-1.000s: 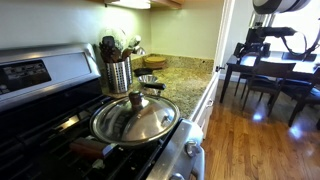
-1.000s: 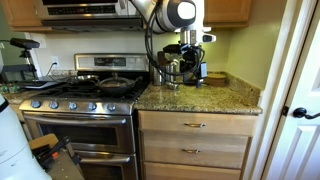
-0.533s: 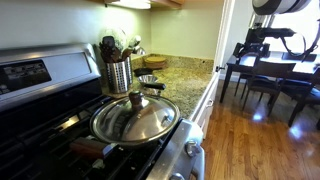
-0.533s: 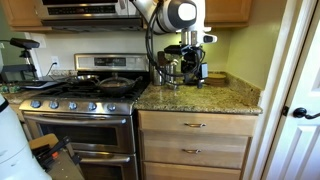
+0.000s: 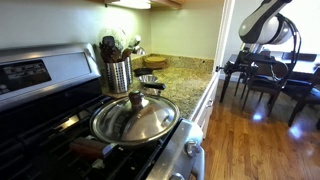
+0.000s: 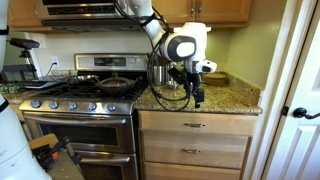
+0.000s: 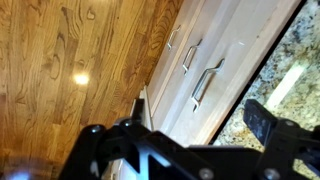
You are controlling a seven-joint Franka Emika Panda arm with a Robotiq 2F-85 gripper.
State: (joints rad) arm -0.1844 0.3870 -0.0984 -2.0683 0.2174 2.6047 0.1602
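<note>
The gripper (image 6: 197, 92) hangs with its jaws spread wide, nothing between them and touching nothing. In an exterior view it sits just above the front edge of the granite counter (image 6: 228, 98), pointing down. The wrist view shows its two dark fingers (image 7: 268, 122) well apart, above the drawers (image 7: 205, 80) and the wood floor (image 7: 70, 60). A utensil pot (image 5: 118, 73) stands further back on the counter, near a lidded pan (image 5: 134, 118) on the stove (image 6: 80, 95)
</note>
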